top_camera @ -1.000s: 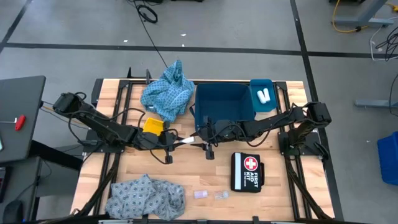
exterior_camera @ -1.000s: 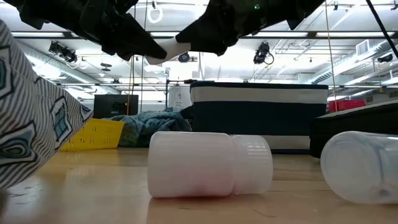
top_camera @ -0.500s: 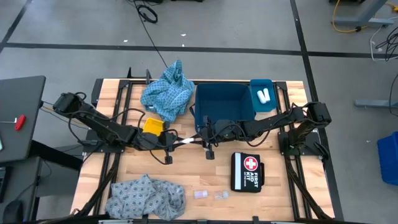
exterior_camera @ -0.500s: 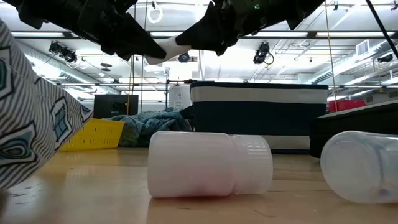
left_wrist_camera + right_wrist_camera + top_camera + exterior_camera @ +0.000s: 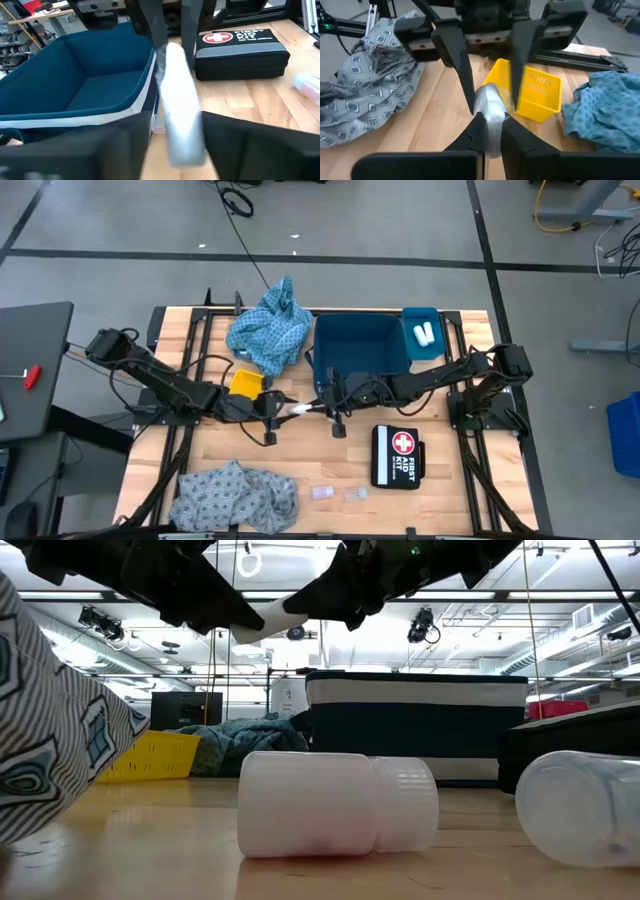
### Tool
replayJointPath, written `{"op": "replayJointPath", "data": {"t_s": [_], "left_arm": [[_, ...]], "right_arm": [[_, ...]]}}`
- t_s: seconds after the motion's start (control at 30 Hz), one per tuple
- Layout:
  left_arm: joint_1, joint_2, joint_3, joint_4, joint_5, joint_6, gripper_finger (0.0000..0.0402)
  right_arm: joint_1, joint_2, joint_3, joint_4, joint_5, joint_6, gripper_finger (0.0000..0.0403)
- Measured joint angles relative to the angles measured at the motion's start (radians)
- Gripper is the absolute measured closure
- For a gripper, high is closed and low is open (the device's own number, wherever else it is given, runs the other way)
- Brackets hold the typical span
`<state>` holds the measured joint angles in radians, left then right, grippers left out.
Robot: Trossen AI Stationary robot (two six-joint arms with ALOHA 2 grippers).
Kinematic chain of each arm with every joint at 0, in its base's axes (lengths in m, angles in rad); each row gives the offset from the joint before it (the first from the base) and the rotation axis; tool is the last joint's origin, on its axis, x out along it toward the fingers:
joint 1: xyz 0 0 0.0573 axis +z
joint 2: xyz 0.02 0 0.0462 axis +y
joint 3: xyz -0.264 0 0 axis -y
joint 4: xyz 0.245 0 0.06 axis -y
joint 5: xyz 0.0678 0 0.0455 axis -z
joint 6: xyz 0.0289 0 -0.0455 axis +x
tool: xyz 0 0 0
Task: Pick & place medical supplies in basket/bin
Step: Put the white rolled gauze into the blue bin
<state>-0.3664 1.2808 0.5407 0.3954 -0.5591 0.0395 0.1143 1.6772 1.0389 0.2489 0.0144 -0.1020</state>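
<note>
From above, your left gripper [image 5: 277, 406] and right gripper [image 5: 322, 406] have barely moved over the last second, meeting mid-table beside the blue bin [image 5: 360, 345]. Your right wrist view shows the right clamped on the white roll [image 5: 490, 111], the left opening: handover unfinished.

up above the table the left gripper [image 5: 240, 618] and right gripper [image 5: 300, 608] meet on a white roll [image 5: 262, 622]. down on the wood lie two clear plastic bottles [image 5: 338, 804], a patterned cloth [image 5: 55, 730] beside them, a yellow basket [image 5: 150, 756] and dark blue bin [image 5: 415, 725] behind.
</note>
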Motion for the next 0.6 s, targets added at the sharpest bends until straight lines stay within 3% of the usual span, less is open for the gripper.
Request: {"op": "replayJointPath", "data": {"t_s": [0.13, 0.27, 0.43, 0.6], "left_arm": [[-0.009, -0.009, 0.0, 0.004, 0.005, 0.002, 0.0138], [-0.011, -0.034, 0.0, 0.003, 0.068, -0.001, 0.0084], [-0.029, -0.065, -0.011, 0.053, 0.1, 0.029, 0.0063], [-0.04, -0.116, -0.118, 0.302, 0.128, 0.074, 0.0067]], "right_arm": [[0.0, 0.0, 0.0, -0.004, 0.0, 0.0, 0.0375], [0.0, 0.0, 0.0, -0.006, 0.003, 0.001, 0.0375], [0.001, 0.0, 0.0, -0.008, 0.02, 0.005, 0.0375], [0.001, 0.0, 0.0, -0.007, 0.022, 0.012, 0.0375]]}}
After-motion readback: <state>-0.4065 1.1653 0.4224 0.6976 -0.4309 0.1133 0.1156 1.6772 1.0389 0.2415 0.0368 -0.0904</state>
